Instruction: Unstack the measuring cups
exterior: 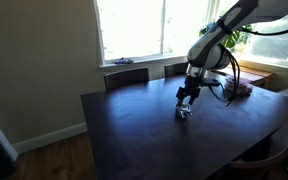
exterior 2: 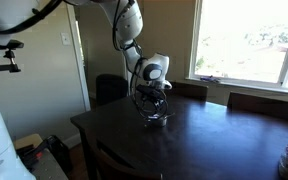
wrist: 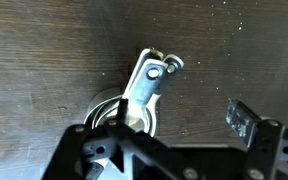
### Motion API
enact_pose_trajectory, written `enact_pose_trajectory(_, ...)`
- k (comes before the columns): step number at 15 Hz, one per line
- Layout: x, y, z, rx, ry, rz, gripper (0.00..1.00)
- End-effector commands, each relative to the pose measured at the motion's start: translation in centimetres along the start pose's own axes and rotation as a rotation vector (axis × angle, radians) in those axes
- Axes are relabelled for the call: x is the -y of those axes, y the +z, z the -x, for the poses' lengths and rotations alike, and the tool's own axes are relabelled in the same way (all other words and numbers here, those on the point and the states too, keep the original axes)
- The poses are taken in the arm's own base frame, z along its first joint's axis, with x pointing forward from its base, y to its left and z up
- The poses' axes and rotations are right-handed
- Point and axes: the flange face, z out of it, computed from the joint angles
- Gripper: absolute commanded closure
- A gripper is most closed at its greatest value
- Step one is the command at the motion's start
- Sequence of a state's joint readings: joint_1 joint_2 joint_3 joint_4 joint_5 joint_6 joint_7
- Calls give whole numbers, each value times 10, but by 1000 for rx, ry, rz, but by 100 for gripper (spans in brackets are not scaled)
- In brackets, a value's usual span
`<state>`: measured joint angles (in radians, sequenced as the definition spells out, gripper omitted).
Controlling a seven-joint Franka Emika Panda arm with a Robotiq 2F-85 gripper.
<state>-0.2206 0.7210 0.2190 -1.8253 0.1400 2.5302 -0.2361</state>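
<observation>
The measuring cups (wrist: 150,80) sit on the dark desk (exterior: 134,135) directly under the tool (exterior: 187,98), nested one inside another. Their flat handles are stacked and point away from the tool's body. In the wrist view the bowls lie mostly hidden beneath the tool's frame, off to the side opposite its right-hand finger (wrist: 246,122).

That finger stands well out from the cups, so the tool looks spread and is pinching nothing.

The cups are small, shiny and silvery-grey, with short handles that have small holes near the end. How many are in the stack cannot be told.

They are probably thin metal, which would make them light, stiff and not fragile. They are likely slick, though, and nested bowls tend to cling, so lifting the top one may drag the rest up with it. The top handle, or the rim of the top bowl, looks like the best place to grip. A pinch across the flat handle should hold better than one on the curved, slippery wall.
</observation>
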Motion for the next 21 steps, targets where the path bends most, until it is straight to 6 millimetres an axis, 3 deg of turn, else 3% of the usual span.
enact_pose_trajectory(1,-1,0,0,0,1,1,0)
enact_pose_trajectory(9,-18,4,5,3,116,-17,0)
enact_pose_trajectory(16,-36,27,4,42,159,-49,0)
enact_pose_trajectory(17,-35,30,1,34,163,-63,4)
enact_pose_trajectory(18,-34,32,-2,26,169,-73,27)
enact_pose_trajectory(20,-28,35,-9,9,161,-95,32)
enact_pose_trajectory(21,-24,36,-13,2,161,-100,40)
